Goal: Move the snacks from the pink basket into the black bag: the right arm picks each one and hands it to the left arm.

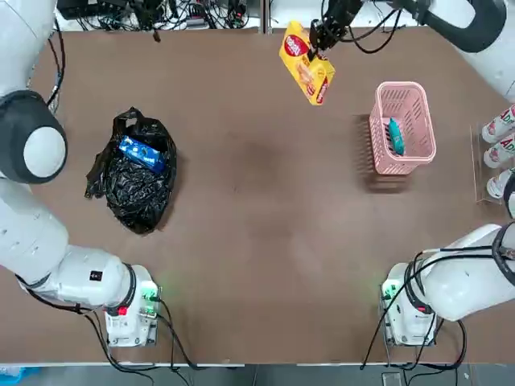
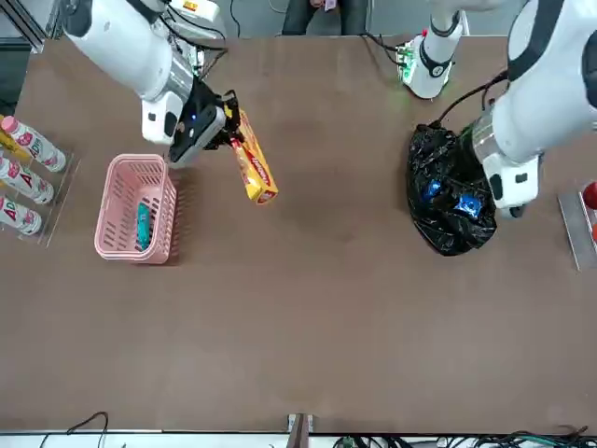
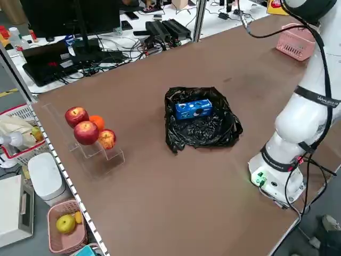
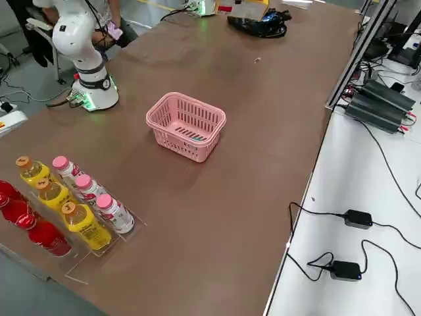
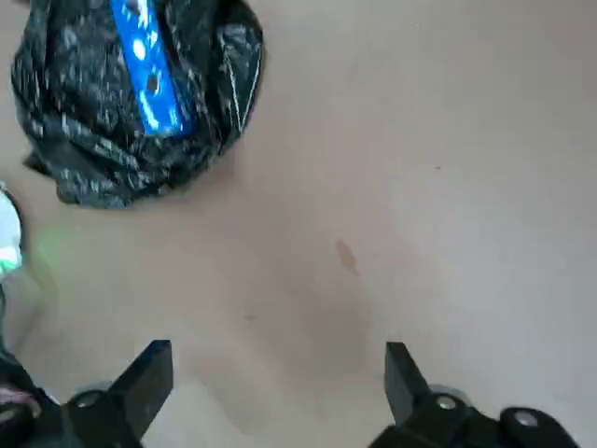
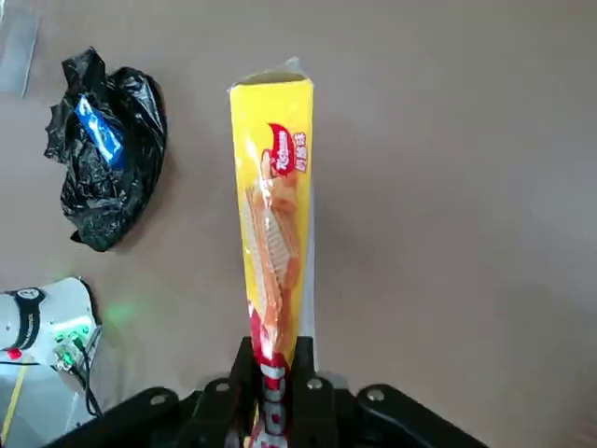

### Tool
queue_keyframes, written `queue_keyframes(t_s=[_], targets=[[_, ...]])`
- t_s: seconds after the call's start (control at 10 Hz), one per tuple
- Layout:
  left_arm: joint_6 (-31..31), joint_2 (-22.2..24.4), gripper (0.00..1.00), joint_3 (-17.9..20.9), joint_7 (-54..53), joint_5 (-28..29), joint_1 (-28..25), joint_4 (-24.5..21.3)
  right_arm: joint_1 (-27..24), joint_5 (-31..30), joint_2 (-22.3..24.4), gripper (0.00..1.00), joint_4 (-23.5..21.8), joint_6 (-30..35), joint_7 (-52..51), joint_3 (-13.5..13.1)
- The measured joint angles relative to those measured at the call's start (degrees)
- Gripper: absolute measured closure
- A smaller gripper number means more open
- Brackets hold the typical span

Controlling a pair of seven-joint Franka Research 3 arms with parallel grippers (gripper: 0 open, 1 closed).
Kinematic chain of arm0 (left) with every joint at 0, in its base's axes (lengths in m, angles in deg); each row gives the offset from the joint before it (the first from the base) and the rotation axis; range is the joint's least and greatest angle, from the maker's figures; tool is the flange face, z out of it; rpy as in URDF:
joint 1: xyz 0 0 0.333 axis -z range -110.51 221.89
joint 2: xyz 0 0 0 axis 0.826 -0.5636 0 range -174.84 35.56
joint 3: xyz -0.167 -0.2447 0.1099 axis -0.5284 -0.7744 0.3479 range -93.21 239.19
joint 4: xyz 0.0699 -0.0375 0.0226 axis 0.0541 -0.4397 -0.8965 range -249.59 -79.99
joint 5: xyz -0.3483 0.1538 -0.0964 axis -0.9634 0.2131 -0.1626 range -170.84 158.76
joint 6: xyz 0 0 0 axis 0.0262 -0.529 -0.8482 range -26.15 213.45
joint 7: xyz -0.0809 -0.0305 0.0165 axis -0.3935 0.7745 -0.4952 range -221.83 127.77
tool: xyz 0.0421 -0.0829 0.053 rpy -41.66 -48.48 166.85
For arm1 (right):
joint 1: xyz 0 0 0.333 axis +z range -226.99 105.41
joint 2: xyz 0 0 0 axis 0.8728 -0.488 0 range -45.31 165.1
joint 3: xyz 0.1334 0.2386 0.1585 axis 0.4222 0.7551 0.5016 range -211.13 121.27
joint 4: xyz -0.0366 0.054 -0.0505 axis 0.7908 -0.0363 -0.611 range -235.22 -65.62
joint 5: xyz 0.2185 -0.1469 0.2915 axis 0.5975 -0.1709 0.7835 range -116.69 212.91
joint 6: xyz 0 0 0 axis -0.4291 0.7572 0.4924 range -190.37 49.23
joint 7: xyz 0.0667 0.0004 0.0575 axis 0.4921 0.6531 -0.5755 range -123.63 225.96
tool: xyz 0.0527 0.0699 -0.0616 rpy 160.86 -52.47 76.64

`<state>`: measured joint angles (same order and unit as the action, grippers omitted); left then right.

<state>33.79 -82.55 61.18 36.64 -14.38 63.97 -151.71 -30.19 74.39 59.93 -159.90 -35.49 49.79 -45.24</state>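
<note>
1. Handover step in hand: the right pincer [image 2: 227, 122] is clenched on the yellow packet [image 1: 306, 64], held aloft beside the pink basket [image 1: 418, 151]; next, I judge, the released left pincer [image 5: 280, 392] must meet it.
2. The black bag [image 1: 137, 189] on the tabletop [image 1: 265, 241] holds the blue packet [image 1: 142, 153].
3. The basket holds only the teal packet [image 1: 395, 137].

Yellow packet [image 6: 272, 280] print blurred; its lower end seemingly hidden between claw fingers.

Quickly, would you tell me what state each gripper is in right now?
Left gripper: open, holding nothing, over bare table near the black bag.
Right gripper: shut on the yellow snack packet, lifted clear of the pink basket.
</note>
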Motion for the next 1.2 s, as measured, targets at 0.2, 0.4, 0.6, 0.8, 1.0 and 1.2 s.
queue_keyframes(t_s=[0.2, 0.4, 0.6, 0.8, 1.0, 1.2], targets=[[-0.1, -0.4, 0.0, 0.0, 4.6, -1.2, 3.2, 0.0, 2.9, 0.0, -1.5, 0.81, 1.9, -1.2, 3.5, 0.0], [0.1, -1.7, 0.0, -0.1, 6.4, -1.3, 6.2, 0.1, 5.2, 0.0, -2.9, 0.81, 4.5, -1.4, 6.6, 0.0], [0.2, -2.0, 0.0, -0.2, 6.3, -1.4, 7.4, 1.3, 5.3, 0.0, -3.6, 0.81, 5.2, -1.4, 6.9, -0.2], [1.4, -2.1, 0.0, -0.2, 6.3, -1.4, 8.7, 3.6, 5.3, 0.0, -3.7, 0.81, 5.3, -1.5, 7.5, -0.3], [7.4, -2.8, 0.0, -0.3, 5.4, -1.5, 10.5, 4.8, 6.0, 0.0, -3.7, 0.81, 5.3, -2.1, 7.8, -0.3], [13.8, -5.3, 0.0, -0.3, 2.5, -1.5, 13.7, 4.9, 6.5, 0.0, -3.8, 0.81, 5.3, -2.5, 8.0, -0.3]])
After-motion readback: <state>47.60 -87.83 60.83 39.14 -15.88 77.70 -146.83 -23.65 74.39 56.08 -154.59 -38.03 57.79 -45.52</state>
